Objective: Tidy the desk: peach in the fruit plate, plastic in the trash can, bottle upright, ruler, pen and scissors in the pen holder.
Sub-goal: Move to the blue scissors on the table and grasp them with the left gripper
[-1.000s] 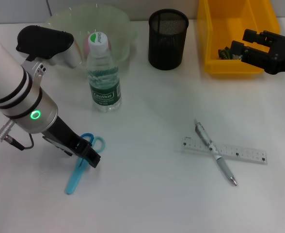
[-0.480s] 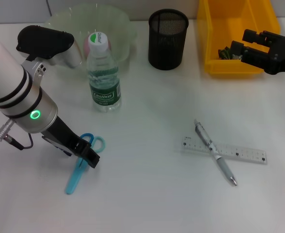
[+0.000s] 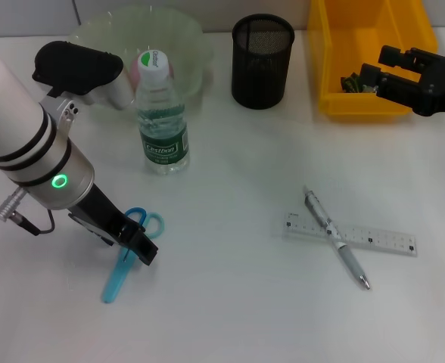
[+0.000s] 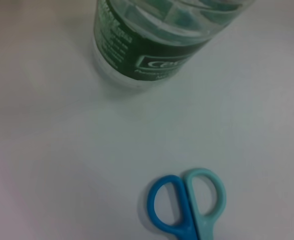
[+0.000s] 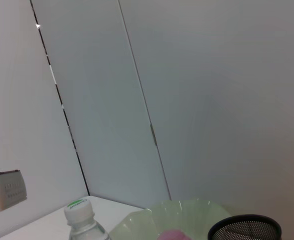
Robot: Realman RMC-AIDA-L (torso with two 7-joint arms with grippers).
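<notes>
Left gripper [image 3: 134, 246] down on scissors [image 3: 122, 266] (finger gap hidden)

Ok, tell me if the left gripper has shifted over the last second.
No. The left gripper has stayed in place at the blue scissors, judged against the upright clear plastic water bottle, which stays put.
</notes>
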